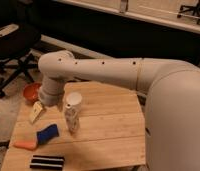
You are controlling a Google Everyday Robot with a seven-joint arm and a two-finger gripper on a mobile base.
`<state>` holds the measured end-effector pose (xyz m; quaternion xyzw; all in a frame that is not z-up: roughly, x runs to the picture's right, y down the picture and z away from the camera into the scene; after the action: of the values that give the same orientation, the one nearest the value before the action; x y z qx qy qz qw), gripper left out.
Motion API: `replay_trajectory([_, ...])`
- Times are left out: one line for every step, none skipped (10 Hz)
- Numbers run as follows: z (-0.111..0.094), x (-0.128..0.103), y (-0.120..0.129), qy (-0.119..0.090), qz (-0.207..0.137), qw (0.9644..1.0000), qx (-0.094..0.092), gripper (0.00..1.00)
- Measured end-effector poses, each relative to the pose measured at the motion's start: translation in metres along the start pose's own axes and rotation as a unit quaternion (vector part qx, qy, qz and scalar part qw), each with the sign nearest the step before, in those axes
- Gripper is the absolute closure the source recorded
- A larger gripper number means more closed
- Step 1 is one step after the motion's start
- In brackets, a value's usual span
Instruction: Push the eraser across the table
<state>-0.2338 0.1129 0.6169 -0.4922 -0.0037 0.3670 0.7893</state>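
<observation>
The eraser (47, 161), a flat black block with white stripes, lies near the front left corner of the pale plank table (115, 137). My white arm reaches in from the right and bends down over the table's left side. The gripper (37, 111) shows as a pale tip hanging at the left edge. It is open with nothing in it, well behind the eraser and apart from it.
A blue pad (47, 133) and an orange carrot-like piece (25, 145) lie between gripper and eraser. A white-capped bottle (72, 114) stands upright mid-table. An orange bowl (31, 92) sits on the table's back left corner, an office chair (13, 47) behind it.
</observation>
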Motion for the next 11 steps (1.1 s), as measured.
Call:
replay_trajectory([0.004,0.002,0.005,0.006,-0.017,0.9997,-0.014,0.20])
replay_trajectory([0.008,0.006,0.008,0.017,-0.028,0.9990,-0.031,0.20])
replay_trajectory([0.012,0.012,0.009,0.030,-0.032,0.9981,-0.044,0.20])
replay_trajectory([0.020,0.025,0.008,0.059,-0.028,0.9959,-0.062,0.20])
replay_trajectory([0.028,0.037,0.004,0.086,-0.020,0.9933,-0.074,0.20])
replay_trajectory([0.034,0.046,0.002,0.106,-0.013,0.9907,-0.084,0.20])
replay_trajectory([0.041,0.054,0.000,0.128,-0.008,0.9871,-0.095,0.20])
replay_trajectory([0.047,0.056,0.001,0.142,-0.008,0.9847,-0.102,0.20])
replay_trajectory([0.046,0.056,0.000,0.141,-0.007,0.9848,-0.102,0.20])
replay_trajectory([0.046,0.057,-0.001,0.140,-0.006,0.9849,-0.102,0.20])
replay_trajectory([0.046,0.057,0.000,0.141,-0.007,0.9848,-0.102,0.20])
